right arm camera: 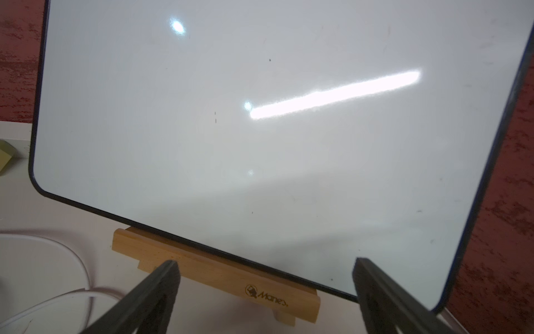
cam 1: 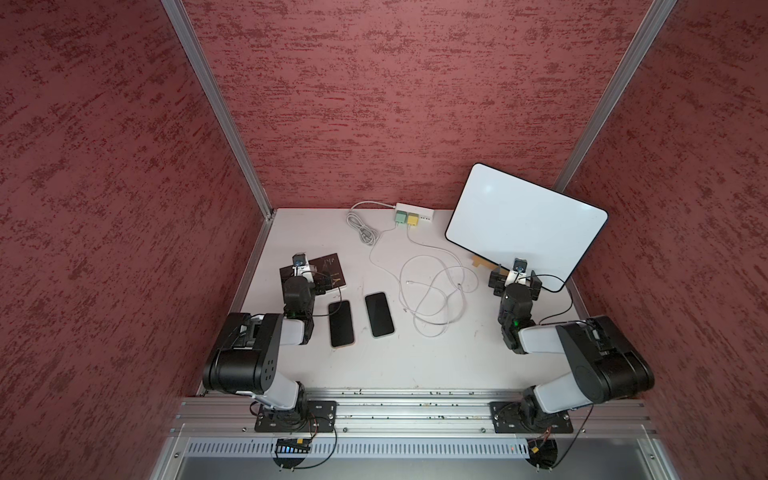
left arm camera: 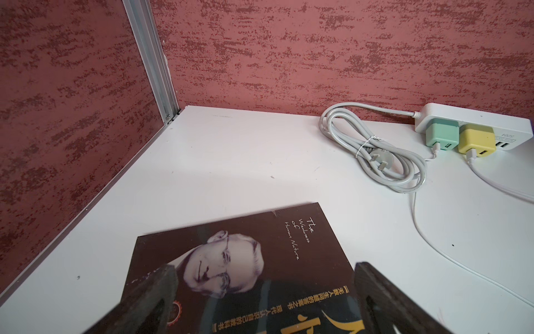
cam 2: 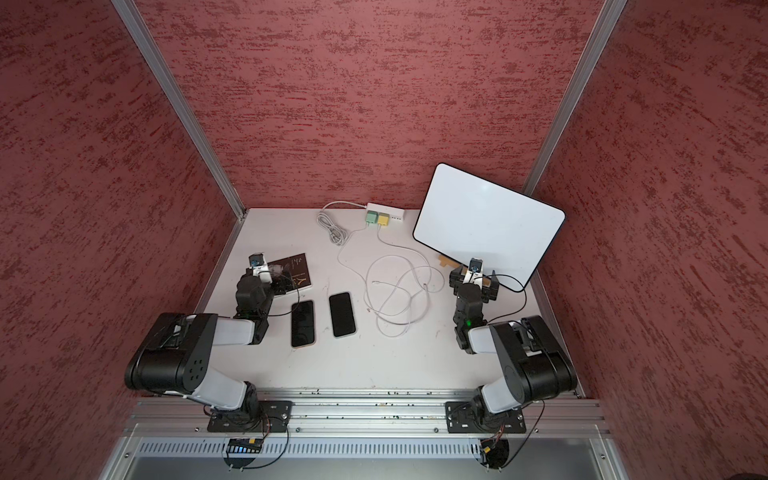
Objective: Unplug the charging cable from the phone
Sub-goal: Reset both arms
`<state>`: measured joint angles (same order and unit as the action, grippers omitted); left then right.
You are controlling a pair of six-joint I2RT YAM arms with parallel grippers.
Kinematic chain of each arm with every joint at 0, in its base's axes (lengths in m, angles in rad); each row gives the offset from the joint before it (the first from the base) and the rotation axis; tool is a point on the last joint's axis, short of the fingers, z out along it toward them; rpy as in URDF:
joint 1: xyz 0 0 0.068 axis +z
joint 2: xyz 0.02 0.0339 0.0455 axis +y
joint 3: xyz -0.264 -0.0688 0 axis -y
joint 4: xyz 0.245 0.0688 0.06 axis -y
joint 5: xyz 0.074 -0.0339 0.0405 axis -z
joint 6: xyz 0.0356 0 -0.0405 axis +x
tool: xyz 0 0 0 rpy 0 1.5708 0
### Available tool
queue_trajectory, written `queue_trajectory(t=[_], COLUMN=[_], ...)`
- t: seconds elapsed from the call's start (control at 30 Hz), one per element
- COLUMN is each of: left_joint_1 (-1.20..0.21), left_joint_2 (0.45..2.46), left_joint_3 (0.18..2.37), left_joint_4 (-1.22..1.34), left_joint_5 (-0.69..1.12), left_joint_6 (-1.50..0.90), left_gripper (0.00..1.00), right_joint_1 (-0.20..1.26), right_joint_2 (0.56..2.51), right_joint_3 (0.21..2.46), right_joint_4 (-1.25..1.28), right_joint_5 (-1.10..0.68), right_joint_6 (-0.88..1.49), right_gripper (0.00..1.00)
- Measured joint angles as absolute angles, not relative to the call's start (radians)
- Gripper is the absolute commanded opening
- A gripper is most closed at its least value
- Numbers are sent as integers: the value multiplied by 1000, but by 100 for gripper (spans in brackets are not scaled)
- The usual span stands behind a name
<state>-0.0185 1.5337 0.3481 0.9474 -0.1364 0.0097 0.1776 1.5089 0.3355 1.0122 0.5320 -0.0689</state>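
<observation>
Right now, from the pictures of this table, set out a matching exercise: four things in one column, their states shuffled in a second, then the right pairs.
Things
1. book
2. whiteboard
3. yellow adapter
4. phone nearer the book

States
A. plugged into the power strip
B. lying flat, screen dark
C. propped on a wooden stand
D. flat beneath the left gripper, jaws open

Pairs: 1-D, 2-C, 3-A, 4-B
</observation>
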Motion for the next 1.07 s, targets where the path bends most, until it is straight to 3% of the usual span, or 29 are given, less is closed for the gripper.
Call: queue_trajectory(t=[0.13, 0.27, 1.07], left_joint_1=[-35, -39, -39], left_joint_2=[1534, 1534, 1534], left_joint_3=[342, 341, 340], left_joint_4=[973, 989, 995], left_joint_5=[-164, -172, -185], left_joint_6=[16, 16, 16], left_gripper=[100, 100, 100], right_joint_1=[74, 31, 34], right_joint_2=[1527, 1540, 1541], right_joint_3=[360, 347, 347], right_joint_4=[998, 982, 952], right_joint_5=[328, 249, 186], right_joint_6=[-30, 2, 12], right_gripper=[99, 99, 99])
